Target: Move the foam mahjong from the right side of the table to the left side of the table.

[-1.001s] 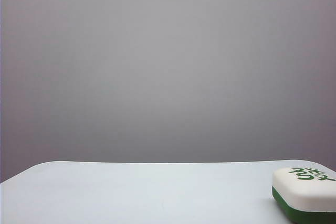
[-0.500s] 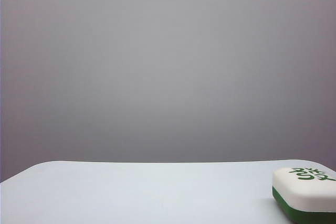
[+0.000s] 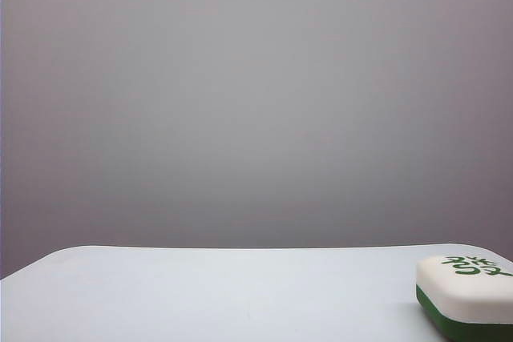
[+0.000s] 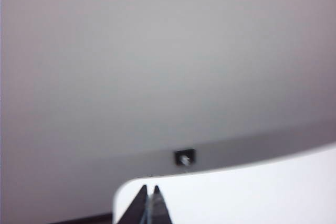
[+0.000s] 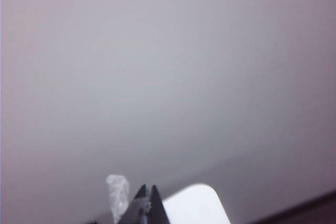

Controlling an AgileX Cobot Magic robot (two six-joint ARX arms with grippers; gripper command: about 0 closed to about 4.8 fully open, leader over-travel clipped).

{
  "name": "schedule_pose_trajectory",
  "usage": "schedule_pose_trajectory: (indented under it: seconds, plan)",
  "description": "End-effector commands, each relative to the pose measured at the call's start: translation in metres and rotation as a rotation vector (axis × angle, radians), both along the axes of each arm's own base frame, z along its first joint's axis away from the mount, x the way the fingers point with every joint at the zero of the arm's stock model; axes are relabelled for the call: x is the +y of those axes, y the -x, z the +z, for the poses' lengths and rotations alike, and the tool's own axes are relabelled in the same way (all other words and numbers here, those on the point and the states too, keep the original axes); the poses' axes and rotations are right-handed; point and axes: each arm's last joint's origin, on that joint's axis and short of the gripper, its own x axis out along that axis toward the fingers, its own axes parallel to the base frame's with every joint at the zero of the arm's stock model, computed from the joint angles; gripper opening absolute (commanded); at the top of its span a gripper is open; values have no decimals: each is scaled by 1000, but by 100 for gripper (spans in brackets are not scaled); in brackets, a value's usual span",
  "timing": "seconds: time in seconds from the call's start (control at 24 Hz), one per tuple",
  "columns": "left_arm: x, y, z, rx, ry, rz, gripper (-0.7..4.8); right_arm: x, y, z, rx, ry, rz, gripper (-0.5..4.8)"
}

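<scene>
— Black, both pairs of my fingers, and both drawn together. My left gripper shows its two dark tips nearly meeting, with only a thin sliver of light between them and nothing held. My right gripper looks the same: tips pressed close, holding nothing.

— Where do they sit?

— Left one pokes up over a rounded corner of the table, whose white top spreads away beyond it. Past that edge, on the grey wall, sits a small dark square fitting. My right tips stand beside another rounded white corner of the table. Just next to them is a pale crinkled thing; the picture is too blurred for me to say what it is.

— And the foam mahjong?

— Neither wrist camera catches it. From the exterior camera, the foam mahjong lies flat on the table at the far right, close to the rounded right corner and partly cut off by the picture's edge. White upper part, dark green base, green character on the top face. Neither arm appears in that camera; the block lies alone, untouched.
</scene>
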Motion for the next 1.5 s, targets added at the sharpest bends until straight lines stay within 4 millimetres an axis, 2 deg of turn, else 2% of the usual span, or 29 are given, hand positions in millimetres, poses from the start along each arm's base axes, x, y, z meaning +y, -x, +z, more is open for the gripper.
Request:
schedule_pose_trajectory:
  seconds: [0.04, 0.17, 0.21, 0.38, 0.58, 0.75, 0.83, 1.0, 1.21, 1.33, 1.5]
  plan:
    - [-5, -11, 18, 39, -104, -140, -4, 0, -12, 13, 51, 11, 29, -5]
    - [-8, -22, 31, 116, -150, -183, -4, -2, -28, 21, 124, 26, 81, -5]
    - [-9, -31, 35, 174, -164, -196, -4, -3, -39, 23, 170, 24, 124, -5]
    - [-12, -48, 34, 282, -193, -223, -4, -11, -67, 17, 280, -3, 212, -5]
    - [-22, -66, 14, 443, -136, -526, -5, -35, -112, -14, 415, -56, 191, -5]
    - [-24, -71, 4, 512, -132, -590, -5, -40, -134, -38, 479, -90, 262, -5]
    - [-24, -66, -2, 581, -160, -622, -5, -41, -146, -65, 588, -125, 317, -5]
    - [-31, -60, -5, 624, -171, -662, -5, -42, -153, -89, 689, -131, 332, -5]
    - [-55, -50, -8, 666, -313, -641, -5, -42, -155, -113, 816, -180, 337, -5]
    - [-72, -47, -5, 609, -391, -629, -5, -42, -156, -131, 889, -208, 338, -5]
    - [-76, -49, -2, 572, -367, -631, -5, -30, -160, -147, 944, -205, 380, -5]
